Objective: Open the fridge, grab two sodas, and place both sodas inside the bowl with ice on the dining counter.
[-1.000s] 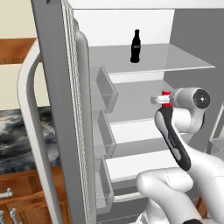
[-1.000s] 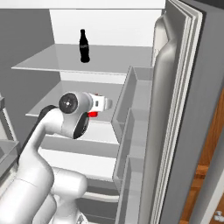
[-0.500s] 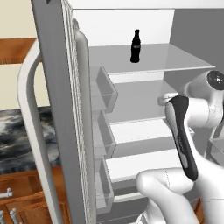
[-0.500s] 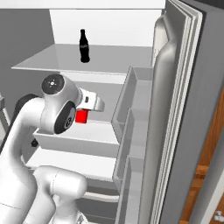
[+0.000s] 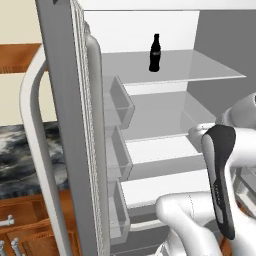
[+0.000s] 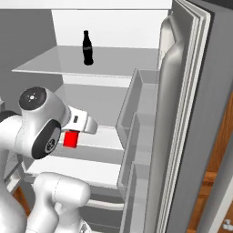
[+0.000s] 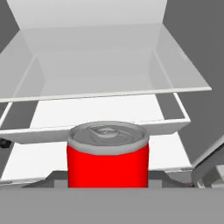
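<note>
The grey fridge [image 5: 62, 105] stands with both doors swung open and its white shelves on show. One black soda bottle [image 5: 155, 53] stands upright on the upper glass shelf [image 6: 87, 48]. My gripper [image 6: 71, 135] hangs in front of the middle shelves, shut on a red soda can [image 6: 69, 139]. The hand view has the can [image 7: 107, 157], with its silver top, upright and close at the bottom, and the fridge shelves lie beyond it. My own arm hides the can in the left base view. The bowl and the dining counter are out of view.
Door bins [image 5: 119, 102] line the left door, and more bins [image 6: 136, 127] line the right door. A marbled countertop [image 5: 15, 150] over brown drawers [image 5: 20, 235] lies left of the fridge. My arm's elbow [image 5: 220, 175] fills the space before the lower shelves.
The arm has folded back from the middle shelf, and the red can has come down and to the left in the right base view. The black bottle has not moved.
</note>
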{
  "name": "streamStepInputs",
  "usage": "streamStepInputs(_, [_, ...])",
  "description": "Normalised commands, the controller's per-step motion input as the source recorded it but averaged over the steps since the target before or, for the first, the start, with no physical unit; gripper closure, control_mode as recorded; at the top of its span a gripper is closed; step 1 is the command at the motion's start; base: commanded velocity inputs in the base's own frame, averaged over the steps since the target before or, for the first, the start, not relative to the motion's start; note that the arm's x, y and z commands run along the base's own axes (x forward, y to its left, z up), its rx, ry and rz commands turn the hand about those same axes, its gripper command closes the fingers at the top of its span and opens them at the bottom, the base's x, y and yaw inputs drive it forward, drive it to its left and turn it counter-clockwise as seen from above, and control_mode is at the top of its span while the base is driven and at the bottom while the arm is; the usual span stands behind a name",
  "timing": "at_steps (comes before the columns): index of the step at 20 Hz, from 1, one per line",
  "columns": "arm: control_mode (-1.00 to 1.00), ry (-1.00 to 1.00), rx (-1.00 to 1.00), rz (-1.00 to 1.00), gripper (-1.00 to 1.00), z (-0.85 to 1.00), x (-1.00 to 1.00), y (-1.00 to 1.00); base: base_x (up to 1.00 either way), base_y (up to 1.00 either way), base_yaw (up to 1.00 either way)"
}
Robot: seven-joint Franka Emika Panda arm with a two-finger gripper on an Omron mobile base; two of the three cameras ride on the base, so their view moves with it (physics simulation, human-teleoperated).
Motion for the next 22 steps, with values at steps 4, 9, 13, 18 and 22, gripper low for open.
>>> streamStepInputs(4, [-1.00,0.00,0.00,-0.01,1.00,-0.09,-0.69,0.13,0.00,0.00,0.00])
streamStepInputs(9, [-1.00,0.01,0.00,-0.01,1.00,0.00,-0.06,0.07,0.00,0.00,0.00])
streamStepInputs(13, [-1.00,0.01,0.00,0.01,1.00,-0.08,-0.04,0.05,0.00,0.00,0.00])
streamStepInputs(18, [1.00,0.00,0.00,0.00,1.00,0.00,0.00,0.00,-0.66,0.13,0.10])
streamStepInputs(22, [1.00,0.00,0.00,0.00,1.00,0.00,0.00,0.00,-0.86,0.02,0.14])
